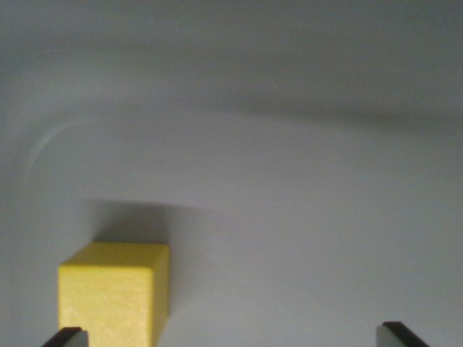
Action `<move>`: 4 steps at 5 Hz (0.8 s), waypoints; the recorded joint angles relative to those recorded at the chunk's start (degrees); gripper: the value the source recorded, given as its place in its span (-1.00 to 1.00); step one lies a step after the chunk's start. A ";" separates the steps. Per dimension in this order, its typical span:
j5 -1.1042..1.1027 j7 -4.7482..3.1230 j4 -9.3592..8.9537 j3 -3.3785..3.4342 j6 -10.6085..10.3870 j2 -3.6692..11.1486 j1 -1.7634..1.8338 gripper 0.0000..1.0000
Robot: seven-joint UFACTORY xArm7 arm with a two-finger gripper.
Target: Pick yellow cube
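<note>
The yellow cube (112,293) sits on a plain pale grey-white surface (304,238), low at the wrist view's left, casting a soft shadow behind it. Farther off, the surface curves up into a rounded wall or rim with blurred dark bands. The gripper (235,336) is spread wide and holds nothing; only two dark fingertips (66,337) show, the left one just beside the cube.

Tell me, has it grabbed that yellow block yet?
Not yet. The open pincer has reached the yellow cube, which sits by the tip at the wrist view's left, off-centre, on the white surface. Left to do, probably: centre on it, close, then lift.
</note>
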 joint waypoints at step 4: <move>-0.46 1.76 -0.48 0.91 -4.40 4.64 2.07 -1.00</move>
